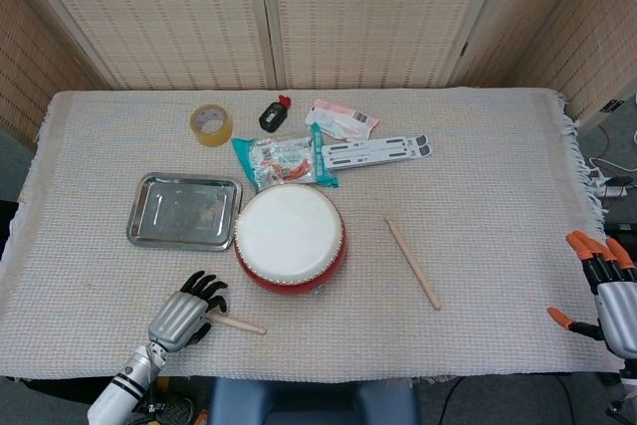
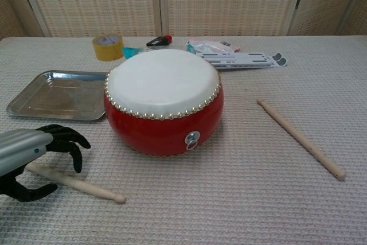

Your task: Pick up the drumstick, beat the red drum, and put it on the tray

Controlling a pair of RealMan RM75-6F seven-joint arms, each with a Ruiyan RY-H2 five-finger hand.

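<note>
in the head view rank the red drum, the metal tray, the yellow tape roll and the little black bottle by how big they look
Largest to smallest:
1. red drum and metal tray: they cover a similar area, too close to rank.
2. yellow tape roll
3. black bottle, about half the size of the tape roll.

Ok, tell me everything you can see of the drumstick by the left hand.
The drumstick is a plain, pale wooden rod lying flat on the woven cloth in front of the red drum. Its rounded tip points right. The left hand arches over its other end, fingers spread around it, not visibly closed on it.
</note>
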